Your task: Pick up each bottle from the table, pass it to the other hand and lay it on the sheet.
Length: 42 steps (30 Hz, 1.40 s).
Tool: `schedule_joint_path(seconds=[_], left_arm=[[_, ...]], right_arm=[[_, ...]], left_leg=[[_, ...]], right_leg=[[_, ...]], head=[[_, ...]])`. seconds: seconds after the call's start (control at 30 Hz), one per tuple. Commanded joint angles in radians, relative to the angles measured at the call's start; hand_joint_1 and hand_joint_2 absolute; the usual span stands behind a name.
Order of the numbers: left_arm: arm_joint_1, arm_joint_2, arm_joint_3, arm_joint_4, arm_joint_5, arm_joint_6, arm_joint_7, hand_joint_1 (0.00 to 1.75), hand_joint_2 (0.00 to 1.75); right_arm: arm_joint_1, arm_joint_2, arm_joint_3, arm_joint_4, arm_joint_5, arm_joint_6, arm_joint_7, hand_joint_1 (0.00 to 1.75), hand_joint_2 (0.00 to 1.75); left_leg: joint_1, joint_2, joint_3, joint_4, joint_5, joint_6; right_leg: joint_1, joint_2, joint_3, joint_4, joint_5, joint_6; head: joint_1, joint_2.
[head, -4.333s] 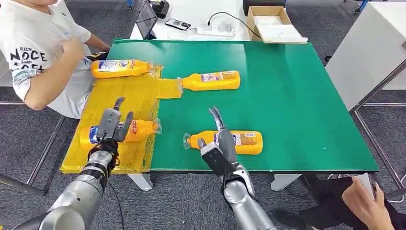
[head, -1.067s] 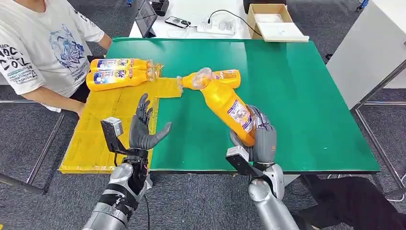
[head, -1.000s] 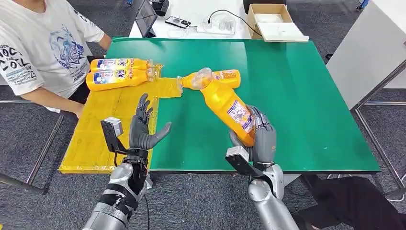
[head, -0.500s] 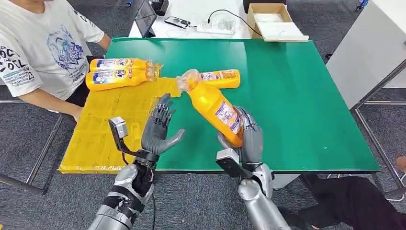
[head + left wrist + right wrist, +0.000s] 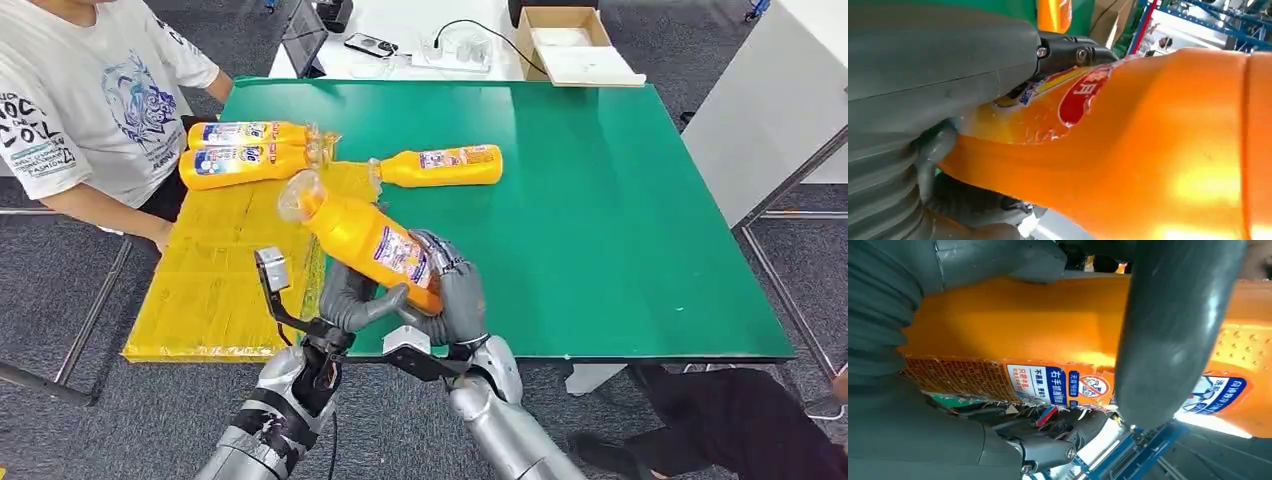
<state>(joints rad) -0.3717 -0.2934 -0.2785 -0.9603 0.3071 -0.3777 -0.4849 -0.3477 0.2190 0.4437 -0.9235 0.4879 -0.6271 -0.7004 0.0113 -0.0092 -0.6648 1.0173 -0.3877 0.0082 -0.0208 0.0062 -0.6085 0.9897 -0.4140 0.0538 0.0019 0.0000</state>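
I had the handover in progress. The right robot hand (image 5: 452, 295) gripped the base end of the orange bottle (image 5: 365, 238), which hung tilted in the air over the near edge of the green worktop (image 5: 620, 220), its neck pointing toward the yellow sheet (image 5: 215, 265). The left robot hand (image 5: 350, 300) was against the bottle's underside with its thumb across the body; the left wrist view showed the fingers on the label, so I judged both were holding it. Two bottles (image 5: 245, 158) lay at the far end of the sheet, and one more bottle (image 5: 440, 166) lay on the worktop just beside the sheet. Next, I reckoned, the left grip had to firm up before the right let go.
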Motion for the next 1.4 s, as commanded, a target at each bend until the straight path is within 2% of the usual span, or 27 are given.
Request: schedule_joint_path(seconds=[0.03,0.2,0.47,0.5,0.53,0.73,0.77,0.8,1.27,1.3,1.33,1.37,1.4], left_arm=[[-0.068,0.008,-0.036,0.113,0.018,0.005,-0.002,0.0,1.75],[-0.063,0.007,0.004,0.073,0.059,0.023,0.006,0.0,1.75],[-0.053,-0.002,0.013,0.046,0.097,-0.01,0.012,0.0,1.75],[-0.051,-0.002,0.011,0.037,0.094,-0.004,0.01,0.77,1.75],[-0.05,-0.002,0.009,0.036,0.099,-0.011,0.013,1.75,1.75],[-0.039,-0.003,-0.014,0.015,0.105,-0.039,0.021,1.75,1.75],[-0.037,-0.001,-0.021,0.011,0.101,-0.039,0.022,1.75,1.75],[-0.036,-0.001,-0.025,0.01,0.097,-0.038,0.021,1.75,1.75],[-0.032,-0.005,-0.047,-0.009,0.05,0.009,-0.01,1.75,1.75],[-0.032,-0.004,-0.048,-0.015,0.038,0.021,-0.018,1.75,1.75],[-0.033,0.001,-0.05,-0.027,-0.009,0.075,-0.041,1.75,1.75],[-0.036,0.009,-0.055,-0.044,-0.082,0.158,-0.074,1.75,1.75],[-0.039,0.011,-0.056,-0.051,-0.125,0.214,-0.09,1.75,1.75]], right_arm=[[-0.022,0.001,0.191,0.167,-0.033,0.081,0.002,1.75,1.75],[0.024,-0.016,0.254,0.167,-0.075,0.161,0.002,1.75,1.75],[0.014,-0.009,0.27,0.189,-0.079,0.187,0.002,1.75,1.75],[0.008,-0.004,0.27,0.196,-0.073,0.188,0.002,1.75,1.75],[0.007,-0.002,0.268,0.197,-0.072,0.188,0.002,1.75,1.75],[-0.016,0.012,0.237,0.224,-0.037,0.159,0.002,1.75,1.75],[-0.024,0.02,0.223,0.241,-0.026,0.157,0.002,1.75,1.75],[-0.026,0.021,0.22,0.243,-0.02,0.149,0.002,1.75,1.75],[-0.06,0.048,0.149,0.286,0.032,0.127,0.029,1.75,1.75],[-0.062,0.051,0.142,0.288,0.034,0.119,0.035,1.13,1.75],[-0.065,0.056,0.134,0.289,0.038,0.106,0.041,0.0,1.75],[-0.068,0.057,0.131,0.285,0.04,0.116,0.046,0.0,1.75],[-0.065,0.057,0.122,0.273,0.038,0.11,0.049,0.0,0.0]], left_leg=[[0.001,0.001,0.003,-0.001,-0.001,0.0],[0.001,-0.001,0.005,-0.001,-0.001,0.0],[0.002,-0.002,0.005,0.0,-0.002,0.0],[0.001,-0.002,0.004,0.0,-0.002,0.0],[0.001,-0.001,0.003,0.0,-0.001,0.0],[0.001,-0.001,0.001,0.0,0.0,0.0],[0.002,-0.002,0.005,0.001,-0.002,0.0],[0.001,-0.001,0.002,0.0,0.0,0.0],[0.001,-0.001,0.004,0.001,-0.001,0.0],[0.001,-0.001,0.002,0.001,-0.001,0.0],[0.001,-0.001,0.005,0.001,-0.002,0.0],[0.001,-0.001,0.004,0.001,-0.001,0.0],[0.001,-0.001,0.002,0.001,-0.001,0.0]], right_leg=[[0.001,0.0,0.003,-0.001,-0.001,-0.002],[0.001,-0.002,0.005,-0.001,-0.001,-0.002],[0.002,-0.004,0.005,-0.001,-0.002,-0.003],[0.002,-0.003,0.005,-0.001,-0.002,-0.003],[0.001,-0.003,0.003,-0.001,-0.001,-0.002],[0.001,-0.002,0.001,-0.001,-0.001,-0.001],[0.002,-0.004,0.005,0.0,-0.003,-0.003],[0.001,-0.002,0.002,-0.001,-0.001,-0.002],[0.001,-0.003,0.004,0.0,-0.002,-0.002],[0.001,-0.003,0.003,0.0,-0.002,-0.002],[0.001,-0.003,0.005,0.0,-0.003,-0.003],[0.001,-0.003,0.004,0.0,-0.002,-0.002],[0.001,-0.002,0.002,0.0,-0.001,-0.002]], head=[[0.0,0.0],[0.0,0.0],[0.0,0.0],[0.0,0.0],[0.0,0.0],[0.0,0.0],[0.0,0.0],[0.0,0.0],[0.0,0.0],[0.0,0.0],[0.0,0.0],[0.0,0.0],[0.0,0.0]])
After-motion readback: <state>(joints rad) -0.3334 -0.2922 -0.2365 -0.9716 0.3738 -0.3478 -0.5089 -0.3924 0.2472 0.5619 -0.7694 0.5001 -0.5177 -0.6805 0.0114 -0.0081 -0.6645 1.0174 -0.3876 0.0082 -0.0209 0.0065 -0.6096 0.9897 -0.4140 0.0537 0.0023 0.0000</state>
